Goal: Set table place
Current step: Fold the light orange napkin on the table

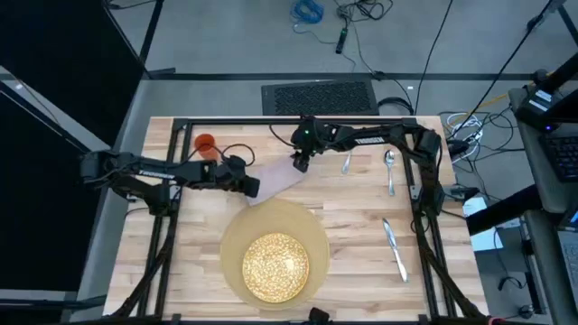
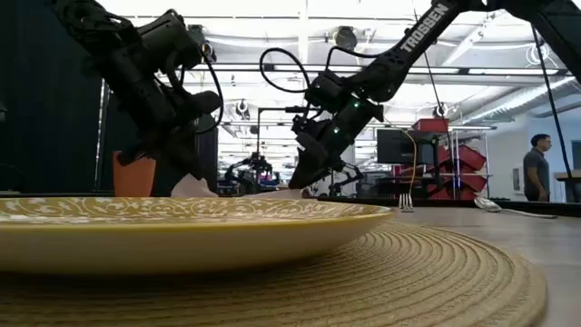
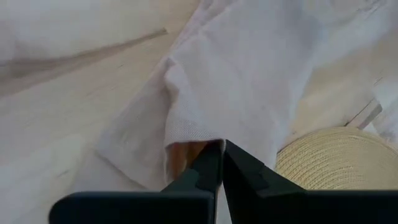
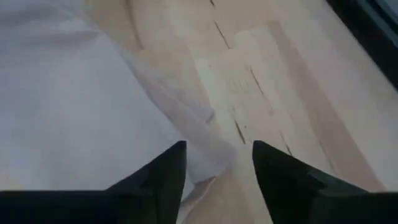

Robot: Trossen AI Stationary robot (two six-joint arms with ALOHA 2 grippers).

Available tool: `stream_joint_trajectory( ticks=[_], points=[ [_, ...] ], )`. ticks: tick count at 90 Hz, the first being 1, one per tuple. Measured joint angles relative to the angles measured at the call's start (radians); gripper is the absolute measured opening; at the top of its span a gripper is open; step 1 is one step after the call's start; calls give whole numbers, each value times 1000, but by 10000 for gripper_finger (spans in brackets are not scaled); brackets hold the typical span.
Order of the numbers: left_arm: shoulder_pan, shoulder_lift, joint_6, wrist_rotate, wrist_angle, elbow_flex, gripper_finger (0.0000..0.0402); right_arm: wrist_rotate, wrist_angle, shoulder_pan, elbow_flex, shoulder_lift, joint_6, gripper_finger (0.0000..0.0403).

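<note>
Spreading the cloth napkin [image 1: 275,183] above the tan mat [image 1: 318,236] at frame centre: keeping left gripper [image 3: 222,163] clenched on its corner, lowering spread-fingered, empty right gripper [image 4: 217,163] onto the far edge.

Dark arms, white TROSSEN lettering

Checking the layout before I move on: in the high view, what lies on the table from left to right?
Cup → napkin → fork → spoon. The knife, mat and plate lie nearer, overlapping these columns.
</note>
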Motion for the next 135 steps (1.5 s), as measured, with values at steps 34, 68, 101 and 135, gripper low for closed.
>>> stream_joint_trajectory(
  ticks=[34, 68, 101, 135],
  points=[
    [-29, 0, -77, -59, -149, 0, 0, -4, -1, 0, 0, -1, -5, 172],
    [-29, 0, -66, -59, -138, 0, 0, -5, 0, 1, 0, -1, -7, 173],
    [-29, 0, 6, -50, -140, 0, 53, -6, -1, 2, 0, -1, 0, 173],
    [-31, 0, 253, 36, -181, 87, 102, -6, -1, -4, 0, -2, -3, 173]
  ],
)
